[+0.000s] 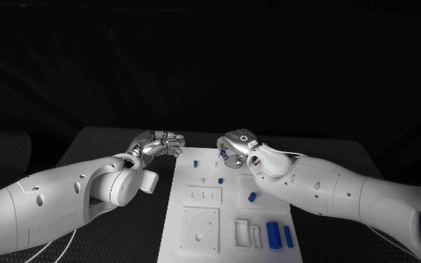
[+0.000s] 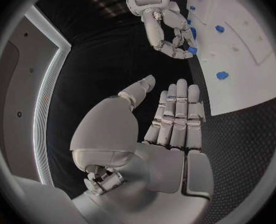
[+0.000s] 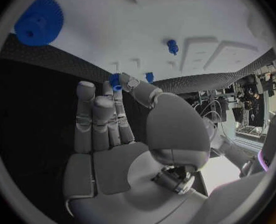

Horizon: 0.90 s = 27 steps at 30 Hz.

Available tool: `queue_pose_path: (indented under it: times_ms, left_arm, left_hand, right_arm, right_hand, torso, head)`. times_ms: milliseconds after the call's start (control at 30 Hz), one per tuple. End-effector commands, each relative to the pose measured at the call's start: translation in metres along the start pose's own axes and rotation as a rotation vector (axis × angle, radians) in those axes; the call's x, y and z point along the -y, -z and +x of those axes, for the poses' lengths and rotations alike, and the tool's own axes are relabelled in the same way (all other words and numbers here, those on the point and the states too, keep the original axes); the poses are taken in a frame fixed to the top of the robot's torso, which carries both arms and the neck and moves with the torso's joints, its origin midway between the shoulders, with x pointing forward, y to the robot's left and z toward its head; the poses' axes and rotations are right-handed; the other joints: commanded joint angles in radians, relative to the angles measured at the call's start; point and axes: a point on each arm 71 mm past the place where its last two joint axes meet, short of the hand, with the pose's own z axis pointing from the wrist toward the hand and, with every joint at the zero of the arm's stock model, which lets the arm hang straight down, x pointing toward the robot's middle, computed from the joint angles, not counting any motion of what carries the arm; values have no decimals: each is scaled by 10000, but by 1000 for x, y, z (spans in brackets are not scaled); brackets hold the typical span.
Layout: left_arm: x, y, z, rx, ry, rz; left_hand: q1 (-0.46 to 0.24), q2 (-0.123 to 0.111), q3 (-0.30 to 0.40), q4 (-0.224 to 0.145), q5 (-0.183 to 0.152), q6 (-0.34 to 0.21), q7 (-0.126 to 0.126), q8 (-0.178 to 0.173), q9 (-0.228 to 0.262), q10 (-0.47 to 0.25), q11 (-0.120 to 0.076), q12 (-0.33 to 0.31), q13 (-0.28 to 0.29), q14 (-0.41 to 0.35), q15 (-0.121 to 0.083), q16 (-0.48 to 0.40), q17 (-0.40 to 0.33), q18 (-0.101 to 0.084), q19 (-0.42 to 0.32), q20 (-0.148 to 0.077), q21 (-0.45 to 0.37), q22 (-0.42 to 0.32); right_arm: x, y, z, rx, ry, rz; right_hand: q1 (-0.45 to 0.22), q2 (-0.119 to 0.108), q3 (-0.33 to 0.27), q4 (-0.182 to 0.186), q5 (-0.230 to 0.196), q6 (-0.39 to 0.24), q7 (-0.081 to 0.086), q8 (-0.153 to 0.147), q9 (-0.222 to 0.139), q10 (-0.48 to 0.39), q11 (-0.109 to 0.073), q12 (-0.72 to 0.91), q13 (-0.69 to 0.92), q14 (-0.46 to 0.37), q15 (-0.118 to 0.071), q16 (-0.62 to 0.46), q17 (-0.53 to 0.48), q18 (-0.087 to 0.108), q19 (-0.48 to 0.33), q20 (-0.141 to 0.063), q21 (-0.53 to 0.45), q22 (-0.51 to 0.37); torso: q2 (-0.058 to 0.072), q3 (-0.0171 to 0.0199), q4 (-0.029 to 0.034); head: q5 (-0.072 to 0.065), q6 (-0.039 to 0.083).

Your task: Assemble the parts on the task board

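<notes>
The white task board (image 1: 198, 214) lies in the middle of the black table. My right hand (image 1: 236, 148) is down at the board's far end and pinches a small blue part (image 3: 115, 80) between thumb and a finger; the left wrist view shows the same part (image 2: 192, 50) at its fingertips. My left hand (image 1: 160, 143) is off the board's far left corner, fingers straight and thumb apart (image 2: 175, 119), holding nothing. A blue gear (image 3: 38, 21) lies on the board. Small blue pegs (image 1: 194, 164) (image 1: 220, 181) (image 1: 252, 196) stand along it.
Two long blue bars (image 1: 273, 234) (image 1: 288, 236) lie at the board's near right, beside white slotted blocks (image 1: 247, 232). A square white plate (image 1: 200, 229) sits at the near left of the board. Black table (image 1: 105, 147) surrounds the board.
</notes>
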Motion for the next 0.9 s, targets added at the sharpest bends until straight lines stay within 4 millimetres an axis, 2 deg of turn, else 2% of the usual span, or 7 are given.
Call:
queue_pose_path:
  times_ms: [33,267,367,500,733,900]
  left_arm:
    - [2,0,5,-191,19,131]
    - [4,1,9,-290,54,146]
    - [5,1,11,-341,77,167]
    - [8,2,12,-386,105,214]
    - [10,3,12,-387,110,262]
    - [13,3,12,-394,116,302]
  left_hand:
    - [-95,-24,16,-62,0,-3,77,-64,10,29,63,-42,-10,-13,76,-60,18,207,-87,-3,47,205]
    - [-102,-26,20,-69,-1,-1,77,-66,13,33,62,-48,-10,-15,78,-67,23,208,-91,-1,50,205]
    - [-105,-26,22,-70,-1,-1,77,-67,14,34,62,-50,-10,-15,78,-69,24,208,-93,-1,51,204]
    - [-110,-30,25,-75,-2,0,77,-69,15,37,63,-54,-11,-16,80,-74,27,209,-95,1,52,204]
    - [-114,-37,29,-84,-2,-1,77,-73,17,39,64,-61,-11,-17,81,-80,32,210,-99,2,55,204]
    - [-116,-41,33,-89,-2,-1,77,-75,19,40,65,-65,-12,-17,82,-84,35,211,-101,3,57,204]
  right_arm:
    - [-1,-3,0,51,294,76]
    - [-3,-7,0,-50,336,70]
    - [-6,-9,1,-73,359,35]
    - [-7,-11,2,-78,400,58]
    - [-5,-12,2,-94,450,113]
    - [-3,-11,3,-189,555,163]
  right_hand:
    - [-24,-104,80,4,21,65,-3,22,15,430,-5,61,56,-115,-127,40,-10,315,77,-76,44,249]
    - [-31,-110,90,9,21,62,-2,14,17,426,-3,50,60,-119,-125,45,-17,315,64,-72,59,247]
    - [-30,-111,95,9,21,62,-2,12,18,425,-2,47,61,-120,-124,47,-20,315,60,-72,63,246]
    - [-30,-112,103,9,21,61,-1,8,20,424,-1,41,63,-122,-123,50,-24,315,53,-70,72,245]
    - [-28,-111,115,8,21,59,0,1,22,420,1,32,66,-126,-121,53,-31,315,42,-69,82,243]
    - [-27,-113,122,7,21,58,0,-3,23,420,1,27,68,-129,-120,56,-35,315,36,-68,90,242]
  torso:
    - [29,-24,22]
    - [62,-74,62]
    - [80,-69,49]
    - [127,-100,106]
    - [194,-132,184]
    - [226,-153,215]
  head:
    - [9,7]
    - [-25,35]
    - [-15,32]
    - [-16,55]
    - [-27,77]
    - [-40,87]
